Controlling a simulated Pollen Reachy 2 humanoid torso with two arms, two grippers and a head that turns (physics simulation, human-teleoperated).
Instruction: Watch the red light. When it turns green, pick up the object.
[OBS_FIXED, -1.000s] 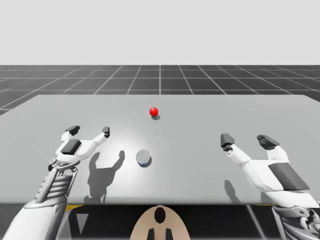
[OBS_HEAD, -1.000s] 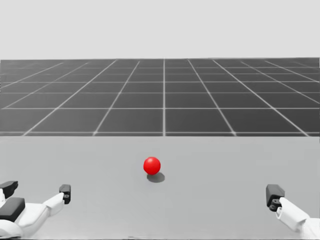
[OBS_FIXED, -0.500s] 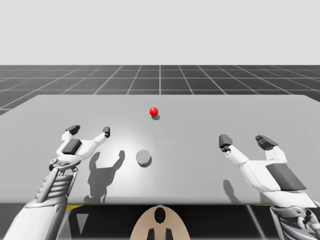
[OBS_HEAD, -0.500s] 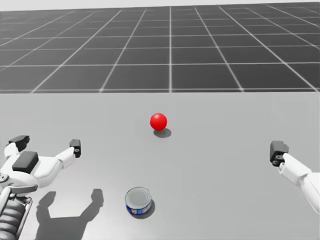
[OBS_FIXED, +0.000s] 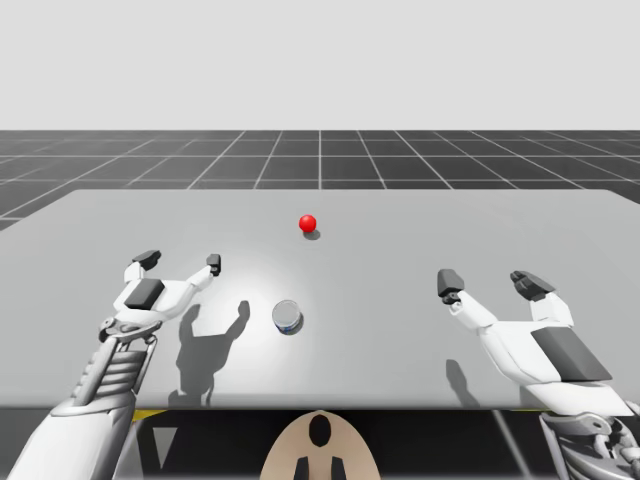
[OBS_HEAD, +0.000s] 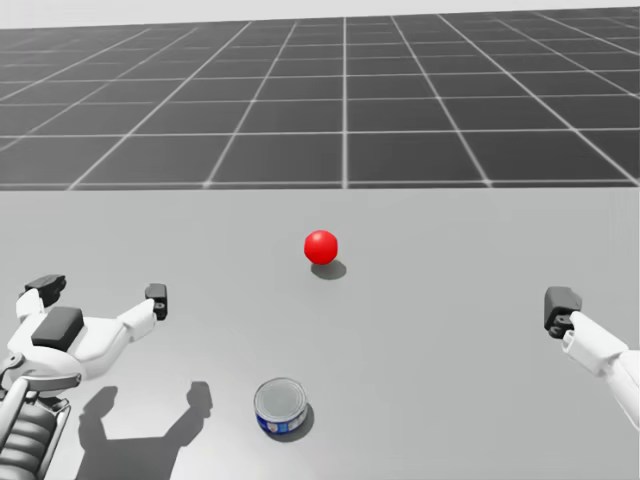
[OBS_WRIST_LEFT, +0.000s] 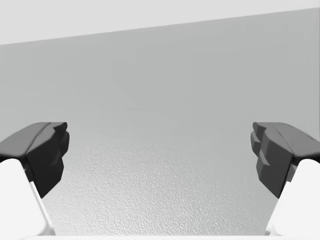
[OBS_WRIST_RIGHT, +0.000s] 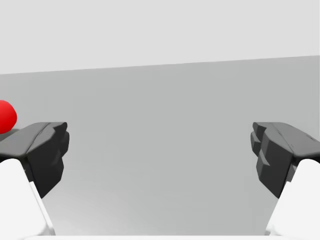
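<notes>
you have 1 blue can (OBS_FIXED: 287, 316) on the surface (OBS_FIXED: 400, 230), 1 red light (OBS_FIXED: 308, 223) beyond it, 2 claws: left claw (OBS_FIXED: 179, 261) and right claw (OBS_FIXED: 490, 283) flank the can, both spread apart. head view cuts off half the right claw.

A simulated test scene is shown, a rendered bench set-up and not a lived-in room. A flat, matte, pale grey tabletop (OBS_FIXED: 400, 230) with plain straight edges is spread under and ahead of the left gripper (OBS_FIXED: 179, 260) and the right gripper (OBS_FIXED: 490, 283). Well ahead of the 2 grippers, past the tabletop's far edge, a dark grey floor (OBS_FIXED: 320, 160) ruled with thin pale grid lines is carried to a level horizon. Above the horizon an even light grey backdrop (OBS_FIXED: 320, 60) is rendered. Hard-edged shadows (OBS_FIXED: 205, 355) are cast on the tabletop just beside the left gripper.
</notes>
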